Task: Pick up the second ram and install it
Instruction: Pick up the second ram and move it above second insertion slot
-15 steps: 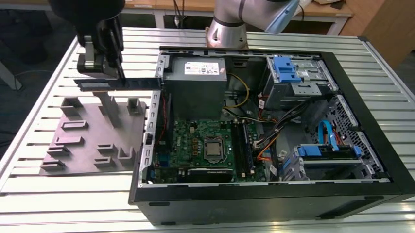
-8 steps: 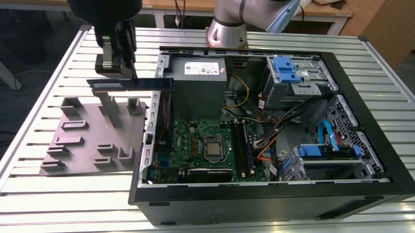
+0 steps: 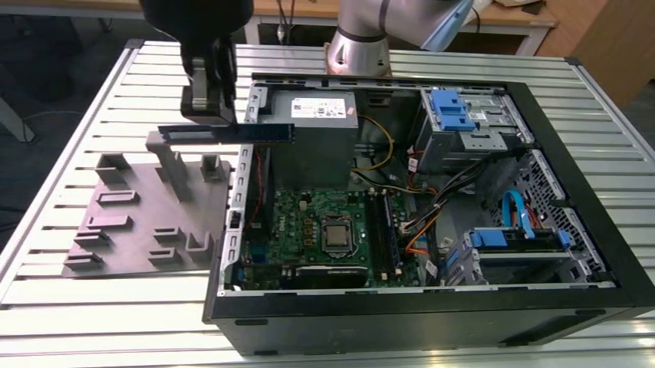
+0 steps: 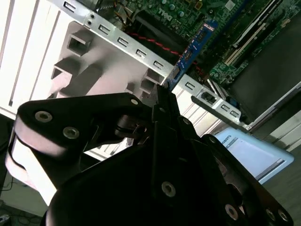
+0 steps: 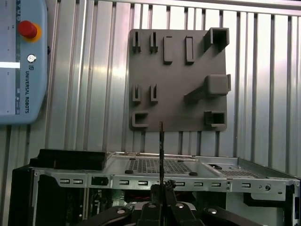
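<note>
The second ram [image 3: 230,132] is a long dark stick held level in the air, above the gap between the grey fixture plate [image 3: 133,222] and the open computer case's wall [image 3: 238,199]. My gripper [image 3: 213,119] is shut on it from above, near its middle. In the second wrist view the ram [image 4: 193,49] sticks out past the gripper [image 4: 162,94] toward the green motherboard [image 4: 244,42]. The first wrist view has the ram [image 5: 161,146] edge-on as a thin line rising from the gripper [image 5: 161,188]. The motherboard [image 3: 302,222] lies in the case, its long slots [image 3: 387,230] beside the processor [image 3: 338,234].
The case [image 3: 573,253] lies open on the slatted table [image 3: 103,322], with a power supply [image 3: 317,115], blue drive brackets [image 3: 450,107] and loose cables [image 3: 430,207]. The fixture plate has upright posts [image 3: 169,165]. A teach pendant [image 5: 21,61] lies on the table left of the plate in the first wrist view.
</note>
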Tool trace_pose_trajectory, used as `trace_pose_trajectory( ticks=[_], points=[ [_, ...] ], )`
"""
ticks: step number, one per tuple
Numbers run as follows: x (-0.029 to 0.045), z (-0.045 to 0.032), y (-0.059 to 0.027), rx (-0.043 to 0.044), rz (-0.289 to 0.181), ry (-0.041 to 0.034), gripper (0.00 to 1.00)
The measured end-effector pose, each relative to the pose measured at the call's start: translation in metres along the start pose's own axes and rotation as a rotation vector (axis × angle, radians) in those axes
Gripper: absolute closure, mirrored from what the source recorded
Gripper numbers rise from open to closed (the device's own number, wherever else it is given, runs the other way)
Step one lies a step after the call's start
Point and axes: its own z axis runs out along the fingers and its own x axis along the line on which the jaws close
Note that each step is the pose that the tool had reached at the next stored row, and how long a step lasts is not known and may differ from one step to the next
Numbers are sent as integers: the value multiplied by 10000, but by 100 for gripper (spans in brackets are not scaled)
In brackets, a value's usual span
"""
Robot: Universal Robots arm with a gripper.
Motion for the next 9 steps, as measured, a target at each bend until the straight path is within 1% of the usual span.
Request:
trace_pose_trajectory(
  ticks=[9],
  points=[
    [9,-8,-228,-20,1,-1,86]
  ],
)
